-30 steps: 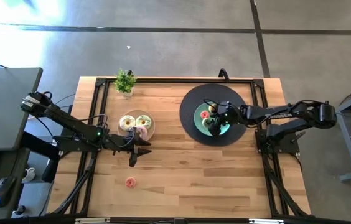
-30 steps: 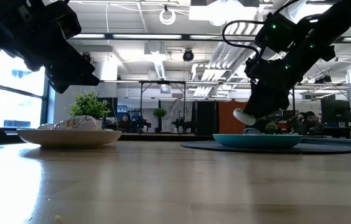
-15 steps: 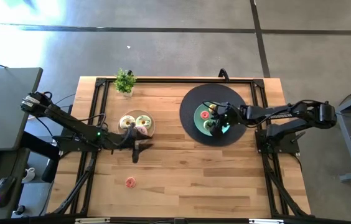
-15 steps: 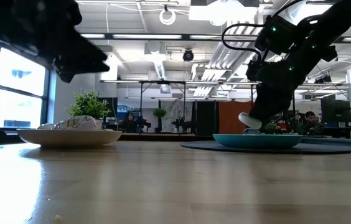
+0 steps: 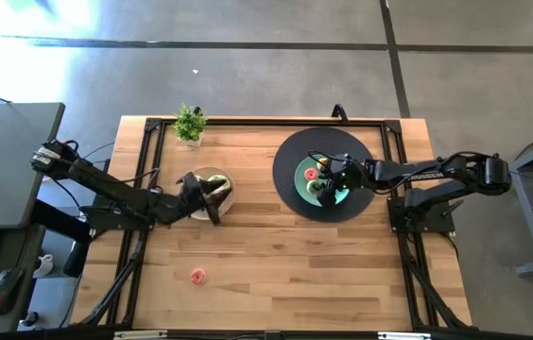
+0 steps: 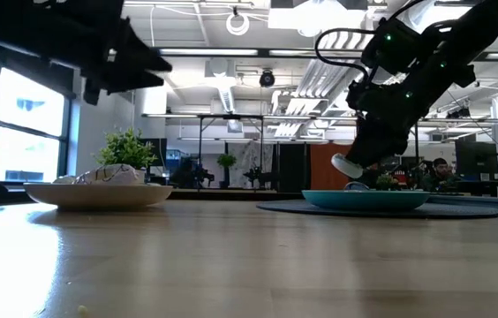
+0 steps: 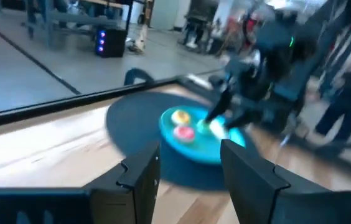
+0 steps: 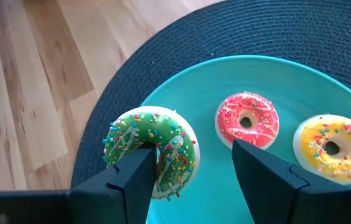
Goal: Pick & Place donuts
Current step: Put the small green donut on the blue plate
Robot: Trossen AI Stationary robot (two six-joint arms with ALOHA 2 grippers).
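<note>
Now holding the right end effector (image 8: 191, 177) low over the teal plate (image 8: 300, 81), fingers spread wide and clamping nothing. Reaching one finger (image 8: 132, 177) through the hole in the green donut (image 8: 175, 143), which hangs on it, and keeping the other finger out past its rim, near the red donut (image 8: 248, 121). Sharing that plate between two rings: red and the yellow donut (image 8: 328, 146), lying apart from one another, with green held up off the plate. Resting the plate on a dark round mat (image 5: 290, 156) on the right half of the counter (image 5: 276, 255).

Meanwhile hanging the left end effector (image 5: 212, 200) over the beige plate (image 5: 227, 189) on the left half of the counter, fingers parted and carrying nothing. Covering much of that plate from above; showing, in the low view, a white-iced donut (image 6: 112, 175) lying on it.

Lying alone on bare wood toward the front of the counter, well apart from both plates: a small pink donut (image 5: 197, 276). Standing at the back edge, beyond the beige plate: a small potted plant (image 5: 189, 123).
</note>
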